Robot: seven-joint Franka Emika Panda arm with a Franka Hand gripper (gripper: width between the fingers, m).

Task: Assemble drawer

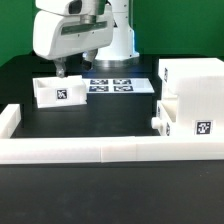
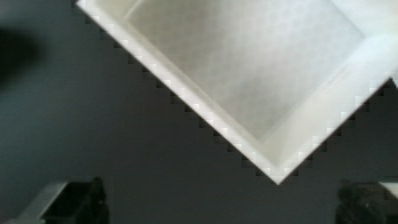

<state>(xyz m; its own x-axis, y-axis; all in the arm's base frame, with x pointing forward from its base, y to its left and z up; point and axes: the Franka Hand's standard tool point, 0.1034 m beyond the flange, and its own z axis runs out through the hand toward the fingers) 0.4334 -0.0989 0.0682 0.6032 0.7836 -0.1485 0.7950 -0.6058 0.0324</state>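
Black tabletop (image 1: 100, 120), green backdrop (image 1: 12, 25) behind, white border rail (image 1: 100, 152) in front

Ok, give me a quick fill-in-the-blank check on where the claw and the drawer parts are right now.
1. The claw is ____, with nothing between its fingers.
2. The loose tray lies on the exterior view's ____ of the marker board.
3. The casing stands on the exterior view's ____ side of the table.

Missing words: open; left; right.
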